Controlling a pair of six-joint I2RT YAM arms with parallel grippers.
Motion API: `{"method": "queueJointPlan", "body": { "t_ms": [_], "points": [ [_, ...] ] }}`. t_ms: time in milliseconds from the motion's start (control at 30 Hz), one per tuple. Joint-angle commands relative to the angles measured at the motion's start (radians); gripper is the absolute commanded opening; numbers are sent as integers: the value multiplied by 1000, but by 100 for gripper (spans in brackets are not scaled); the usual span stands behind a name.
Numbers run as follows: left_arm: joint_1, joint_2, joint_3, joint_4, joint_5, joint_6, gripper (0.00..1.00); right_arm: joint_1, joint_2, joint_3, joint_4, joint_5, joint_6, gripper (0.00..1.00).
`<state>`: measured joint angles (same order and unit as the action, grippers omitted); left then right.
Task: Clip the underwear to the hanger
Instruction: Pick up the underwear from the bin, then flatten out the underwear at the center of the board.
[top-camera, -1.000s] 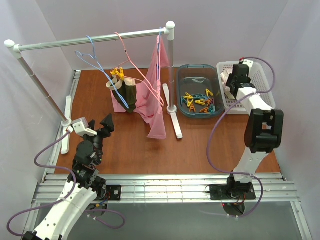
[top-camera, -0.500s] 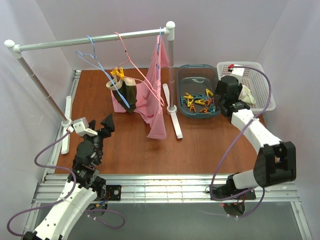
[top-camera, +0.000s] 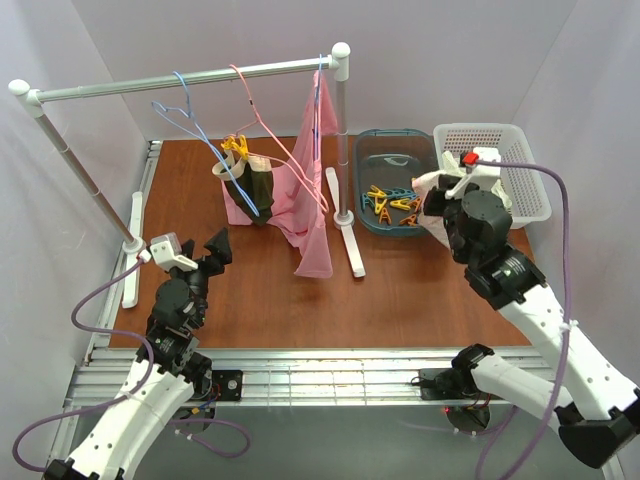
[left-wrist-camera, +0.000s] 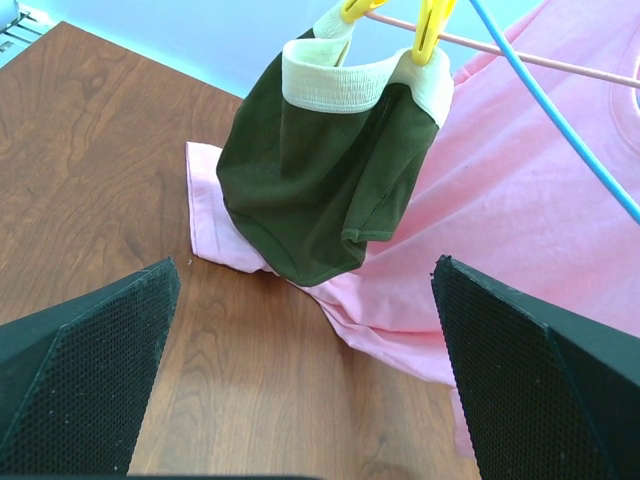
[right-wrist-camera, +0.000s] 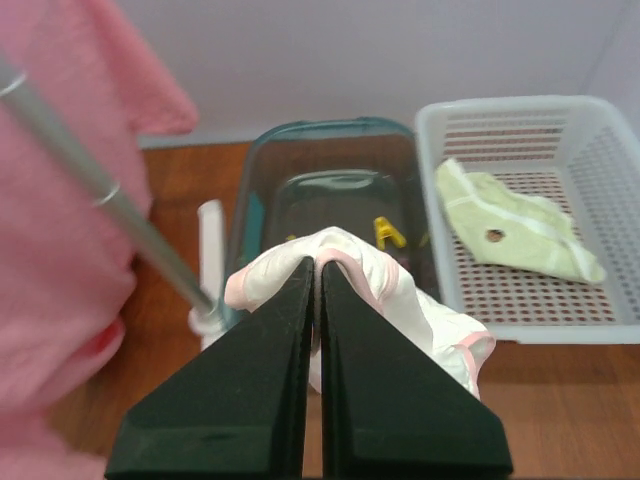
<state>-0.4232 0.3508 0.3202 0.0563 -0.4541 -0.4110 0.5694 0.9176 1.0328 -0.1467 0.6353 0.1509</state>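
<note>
Right pincer (right-wrist-camera: 316, 265) has carried underwear (right-wrist-camera: 400, 300) out of basket (right-wrist-camera: 520, 104); left pincer (left-wrist-camera: 305, 262) unmoved.

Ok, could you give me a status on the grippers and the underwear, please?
Left gripper open, empty. Right gripper shut on the underwear, near the clip bin. Blue hanger on the rail, dark green underwear and pink garment hanging beside it.
</note>
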Motion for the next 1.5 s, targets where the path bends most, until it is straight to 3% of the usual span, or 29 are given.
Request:
{"method": "queueJointPlan", "body": {
  "t_ms": [0,233,567,733,967,1267,1467],
  "points": [
    [-5,11,5,-7,-6,12,93,79,-106,-23,-142,-144,16,1],
    [-5,36,5,8,-11,27,93,214,-204,-40,-321,-460,56,1],
    [-5,28,6,8,-11,37,92,290,-335,-134,-301,-912,102,1],
    [-5,59,17,10,-20,44,91,291,-315,-186,-206,-1028,102,1],
    [-5,42,11,20,58,40,85,290,-238,-218,-143,-877,56,1],
    [-17,-13,-78,11,250,-64,63,291,-128,-209,-36,-620,44,1],
    [-77,22,-66,11,138,-43,61,290,-53,-165,9,-527,30,1]
  ]
}}
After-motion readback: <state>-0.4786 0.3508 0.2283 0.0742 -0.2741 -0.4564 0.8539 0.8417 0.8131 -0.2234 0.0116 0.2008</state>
